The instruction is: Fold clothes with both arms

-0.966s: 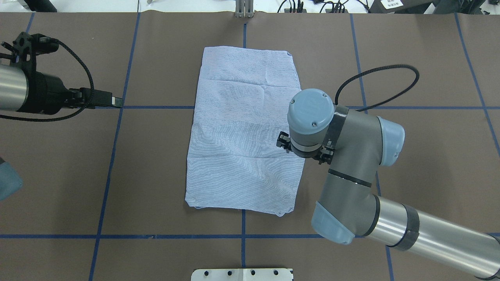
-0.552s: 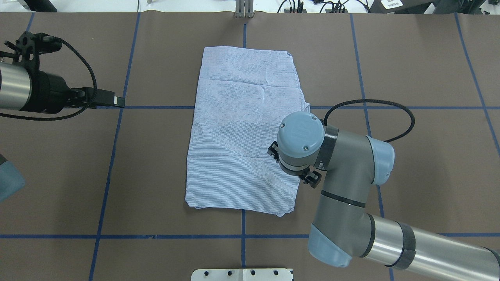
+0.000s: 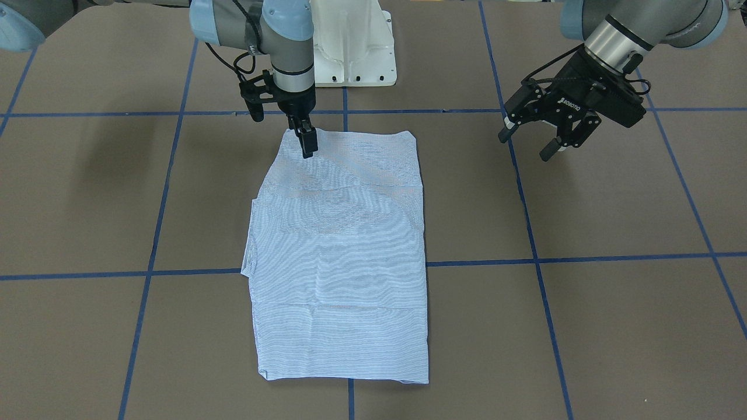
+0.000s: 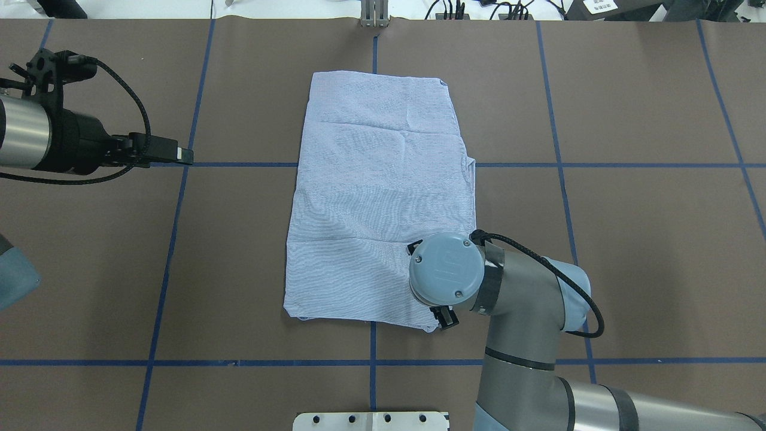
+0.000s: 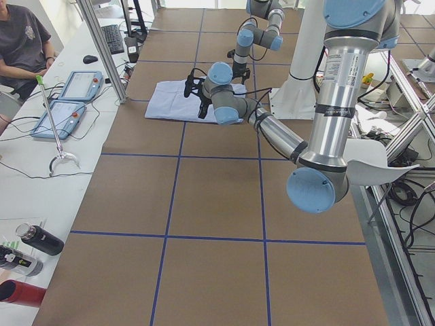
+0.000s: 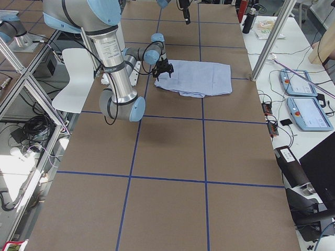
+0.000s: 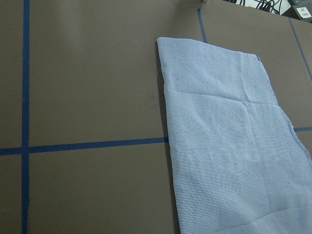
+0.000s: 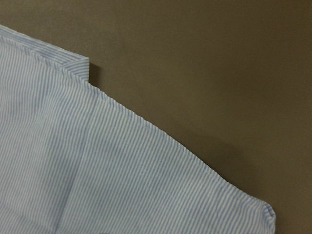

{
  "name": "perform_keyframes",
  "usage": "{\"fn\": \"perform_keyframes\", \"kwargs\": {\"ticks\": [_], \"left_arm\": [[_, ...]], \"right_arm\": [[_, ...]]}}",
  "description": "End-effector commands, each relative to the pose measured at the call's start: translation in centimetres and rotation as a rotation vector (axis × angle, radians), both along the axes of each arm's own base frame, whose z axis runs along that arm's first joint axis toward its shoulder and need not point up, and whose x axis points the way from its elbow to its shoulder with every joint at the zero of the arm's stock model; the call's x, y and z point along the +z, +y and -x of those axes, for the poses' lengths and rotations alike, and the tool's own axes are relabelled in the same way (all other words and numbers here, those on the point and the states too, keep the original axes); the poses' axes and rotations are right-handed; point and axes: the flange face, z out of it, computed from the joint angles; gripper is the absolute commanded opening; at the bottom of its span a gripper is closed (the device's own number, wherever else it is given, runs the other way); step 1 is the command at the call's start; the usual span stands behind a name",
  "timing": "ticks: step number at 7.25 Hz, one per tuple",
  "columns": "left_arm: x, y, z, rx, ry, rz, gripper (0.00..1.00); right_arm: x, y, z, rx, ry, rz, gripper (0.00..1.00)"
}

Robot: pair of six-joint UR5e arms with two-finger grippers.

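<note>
A folded shirt (image 3: 338, 256) lies flat at the middle of a table (image 3: 583, 326) covered in matte brown sheeting and marked into large squares by blue tape lines (image 3: 583, 256). The shirt is thin cloth, light blue and white in very fine stripes, folded into a long, roughly rectangular panel. Its long axis runs from the table's robot-side edge toward the operators' edge, and the stripes run across its short way. Soft creases cross the panel. About halfway along the long edge on the robot's right, a small flap of cloth (image 4: 470, 167) sticks out past the outline. No collar, buttons or pocket show on the upper face.

The right arm (image 4: 526, 299), grey metal with light blue round caps, points straight down over the shirt's robot-side corner on the robot's right. Its black end effector (image 3: 307, 146) has its fingers spread apart, the tips at the cloth near that corner; whether they touch the cloth cannot be told.

The left end effector (image 3: 523, 147), also black, hangs above bare table well apart from the shirt, toward the robot's left, its two fingers spread apart and holding nothing.
</note>
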Motion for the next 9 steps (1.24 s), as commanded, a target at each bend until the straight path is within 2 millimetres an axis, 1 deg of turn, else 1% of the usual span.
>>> {"fn": "perform_keyframes", "kwargs": {"ticks": [1,2,3,4,6,9], "left_arm": [[-0.3,0.1,0.2,-0.005,0.003,-0.007,0.99],[-0.6,0.3,0.3,-0.005,0.007,-0.012,0.99],[-0.4,0.3,0.3,-0.005,0.005,-0.009,0.99],[-0.5,0.3,0.4,-0.006,0.006,-0.01,0.99],[-0.6,0.5,0.7,-0.01,0.008,-0.013,0.99],[-0.6,0.6,1.0,-0.013,0.008,-0.013,0.99]], "right_arm": [[1.0,0.5,-1.6,0.069,-0.036,-0.008,0.95],[2.4,2.0,-0.7,0.078,-0.021,0.026,0.95],[1.8,2.6,-0.2,0.067,-0.031,0.031,0.95],[2.3,3.6,0.6,0.046,-0.018,0.033,0.95],[2.5,3.9,1.0,0.028,-0.01,0.025,0.95],[2.8,3.9,1.6,0.022,0.0,0.022,0.95]]}}
